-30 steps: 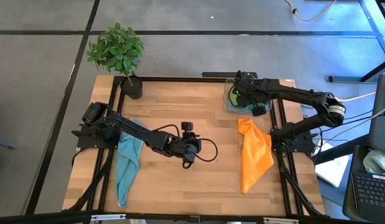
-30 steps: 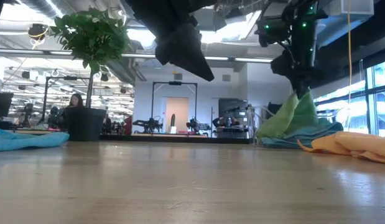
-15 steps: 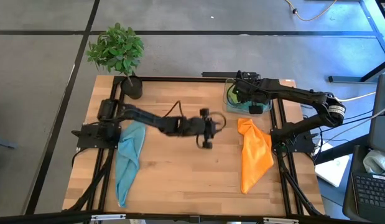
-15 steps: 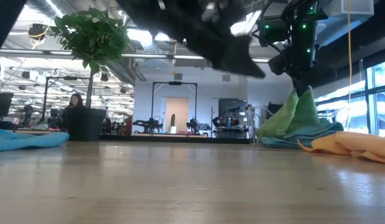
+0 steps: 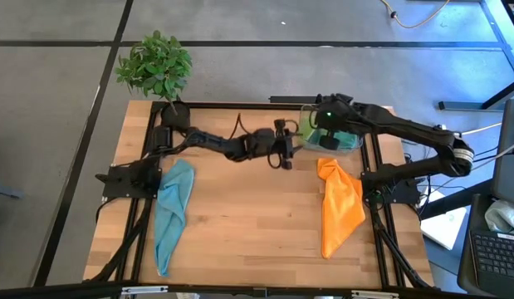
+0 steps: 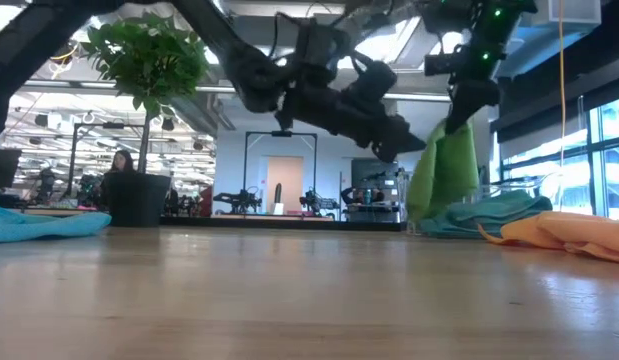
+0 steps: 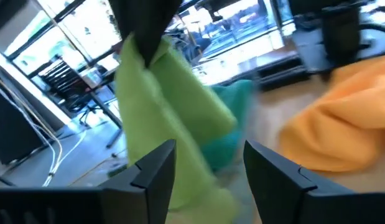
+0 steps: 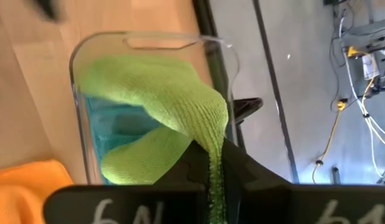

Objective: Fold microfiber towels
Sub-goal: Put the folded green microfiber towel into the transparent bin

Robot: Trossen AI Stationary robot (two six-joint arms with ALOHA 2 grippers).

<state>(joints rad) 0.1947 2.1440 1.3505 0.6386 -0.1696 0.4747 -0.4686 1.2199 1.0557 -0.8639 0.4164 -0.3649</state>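
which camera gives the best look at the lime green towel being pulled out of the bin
The right wrist view: the lime green towel fills it, pinched by the right end effector over the clear bin. The left wrist view blurs it, the low view shows it hanging, and the high view shows only a sliver.

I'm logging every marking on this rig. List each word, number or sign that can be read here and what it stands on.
"6N" (as it seems to read): pale characters on the right tool's dark body, cut off by the picture's edge, in the right wrist view.
A second pale marking beside it: too cut off to read.
Nothing else legible: the lime green towel and clear bin are plain.
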